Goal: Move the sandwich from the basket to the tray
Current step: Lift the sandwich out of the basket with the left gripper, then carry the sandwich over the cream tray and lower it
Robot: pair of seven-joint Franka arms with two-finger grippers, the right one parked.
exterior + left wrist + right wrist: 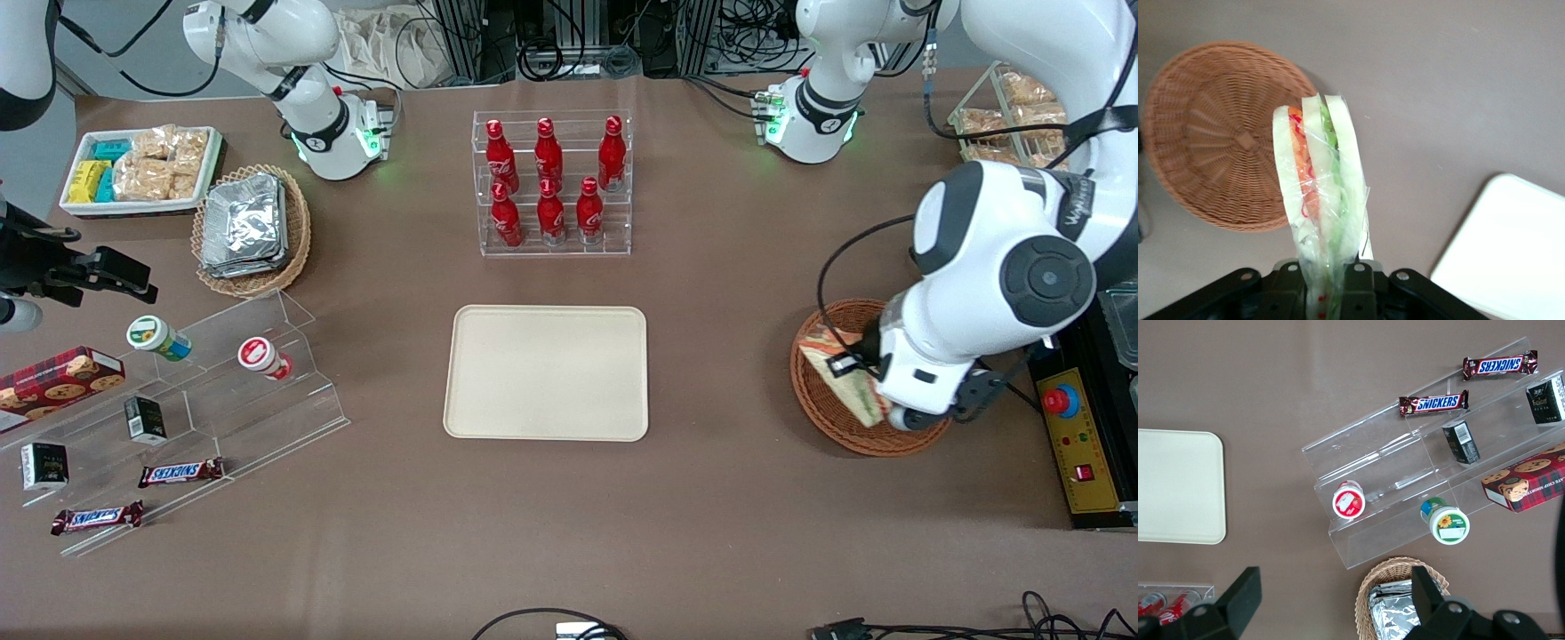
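Note:
My left gripper (1323, 283) is shut on the clear-wrapped sandwich (1318, 193), whose pale bread with orange-red and green filling sticks out from between the fingers. In the front view the sandwich (845, 378) hangs above the reddish-brown wicker basket (822, 413) at the working arm's end of the table, and the gripper's black fingers show at the arm's left side. From the wrist the basket (1218, 160) is bare inside and lies below the sandwich. The cream tray (547, 372) rests at the table's middle with nothing on it; one corner of the tray (1511, 247) shows from the wrist.
An acrylic rack of red bottles (553, 182) stands farther from the front camera than the tray. A yellow control box (1080, 444) lies beside the basket. Toward the parked arm's end are an acrylic step shelf with snacks (191, 418) and a tan basket of foil packs (251, 227).

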